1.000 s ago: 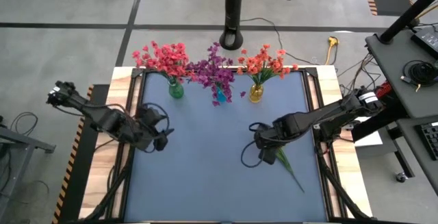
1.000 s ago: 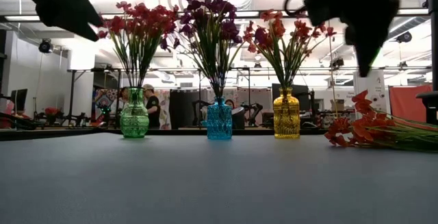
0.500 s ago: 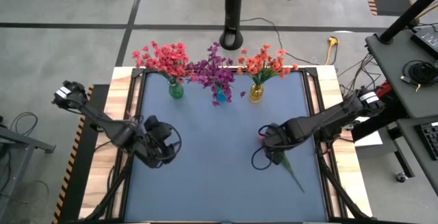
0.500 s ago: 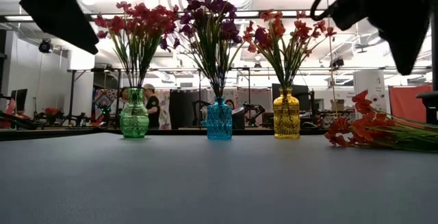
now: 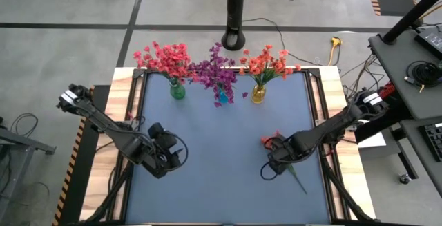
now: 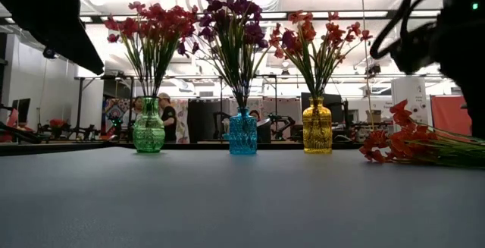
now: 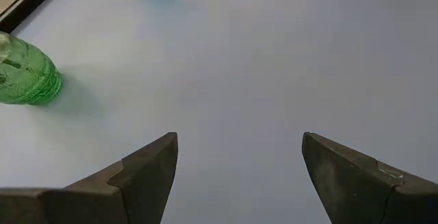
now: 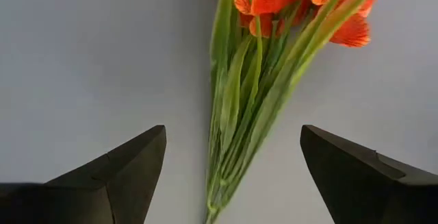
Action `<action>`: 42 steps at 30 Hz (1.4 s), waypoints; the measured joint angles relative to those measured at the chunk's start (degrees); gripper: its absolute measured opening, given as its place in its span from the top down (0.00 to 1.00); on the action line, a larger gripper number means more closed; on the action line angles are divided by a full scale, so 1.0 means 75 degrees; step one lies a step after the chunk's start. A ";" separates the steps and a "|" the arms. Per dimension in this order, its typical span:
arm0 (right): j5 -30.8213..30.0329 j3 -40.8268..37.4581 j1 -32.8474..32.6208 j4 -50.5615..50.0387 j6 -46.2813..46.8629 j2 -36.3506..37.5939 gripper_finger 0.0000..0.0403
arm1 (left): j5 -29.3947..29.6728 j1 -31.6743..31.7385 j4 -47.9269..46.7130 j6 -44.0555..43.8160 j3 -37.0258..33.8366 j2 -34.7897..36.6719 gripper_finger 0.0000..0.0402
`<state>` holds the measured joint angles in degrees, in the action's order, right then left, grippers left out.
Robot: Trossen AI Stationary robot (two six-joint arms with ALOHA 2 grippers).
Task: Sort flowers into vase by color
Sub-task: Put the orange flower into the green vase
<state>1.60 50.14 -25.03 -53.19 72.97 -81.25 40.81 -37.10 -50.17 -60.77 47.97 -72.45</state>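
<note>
right gripper (image 8: 233,176) – fingers spread wide, holding nothing, has slid back along the orange-red sprig (image 8: 267,66) to straddle its stems near the table's right edge | grasp looks imminent – yellow vase (image 5: 258,94) at far edge awaits | left gripper (image 7: 239,176) open, empty, drawn back near left edge

Smooth, matt blue-grey table mat (image 5: 221,143) framed by pale bare wooden edging (image 5: 335,101). Three textured, translucent glossy glass vases catch the light: green (image 6: 148,130), blue (image 6: 243,133), amber-yellow (image 6: 317,130). The loose orange-red artificial sprig (image 8: 274,59) shows cloth-like petals and smooth plastic-looking green stems. Matt dark plastic fingers (image 7: 147,172) on the left gripper (image 7: 239,176).
</note>
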 joint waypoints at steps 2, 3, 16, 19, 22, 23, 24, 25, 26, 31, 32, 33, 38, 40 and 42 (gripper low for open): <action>-0.0004 -0.0251 0.0001 0.0338 0.0079 -0.0003 0.18 | -0.0075 0.0000 0.0007 -0.0001 0.0000 -0.0062 0.27; -0.0007 -0.0374 0.0001 0.0503 0.0085 -0.0003 0.18 | -0.0118 0.0000 0.0008 -0.0004 0.0000 -0.0086 0.27; -0.0181 -0.0962 0.0001 0.1201 0.0227 -0.0157 0.31 | 0.0017 0.0000 0.0011 0.0001 0.0000 -0.0310 0.27; -0.0182 -0.0944 0.0004 0.1259 0.0139 -0.0333 0.40 | 0.0044 0.0000 0.0025 0.0002 0.0000 -0.0316 0.27; -0.0182 -0.0928 0.0004 0.1287 0.0145 -0.0420 0.50 | 0.0066 0.0000 0.0028 0.0002 0.0000 -0.0308 0.27; -0.0179 -0.0928 0.0007 0.1299 0.0174 -0.0420 0.53 | 0.0067 0.0000 0.0028 0.0002 0.0000 -0.0305 0.27; -0.0182 -0.0928 0.0007 0.1297 0.0216 -0.0417 0.57 | 0.0071 0.0000 0.0028 0.0002 0.0000 -0.0305 0.27; -0.0185 -0.0928 0.0007 0.1287 0.0254 -0.0407 0.60 | 0.0075 0.0000 0.0028 0.0002 0.0000 -0.0305 0.27; -0.0188 -0.0923 0.0007 0.1271 0.0263 -0.0394 0.63 | 0.0084 0.0001 0.0028 0.0002 0.0000 -0.0304 0.27; -0.0209 -0.0805 0.0007 0.1225 0.0183 -0.0385 0.77 | 0.0118 0.0003 0.0034 0.0002 0.0000 -0.0299 0.27; -0.0214 -0.0781 0.0010 0.1177 0.0153 -0.0385 0.80 | 0.0117 0.0003 0.0034 0.0002 0.0000 -0.0299 0.27; -0.0214 -0.0759 0.0016 0.1172 0.0131 -0.0385 0.82 | 0.0117 0.0003 0.0034 0.0002 0.0000 -0.0299 0.27; -0.0142 -0.0597 0.0028 0.1113 -0.0063 -0.0381 0.90 | 0.0118 0.0003 0.0091 0.0002 0.0000 -0.0295 0.27; -0.0025 -0.0470 0.0028 0.1110 -0.0200 -0.0326 0.92 | 0.0118 0.0003 0.0120 0.0005 0.0000 -0.0293 0.27; -0.0016 -0.0333 0.0042 0.1110 -0.0313 -0.0221 0.92 | 0.0131 0.0001 0.0157 0.0027 0.0000 -0.0293 0.27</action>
<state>1.48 47.64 -24.71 -44.86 70.62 -82.91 41.79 -37.09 -48.98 -60.56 47.97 -74.65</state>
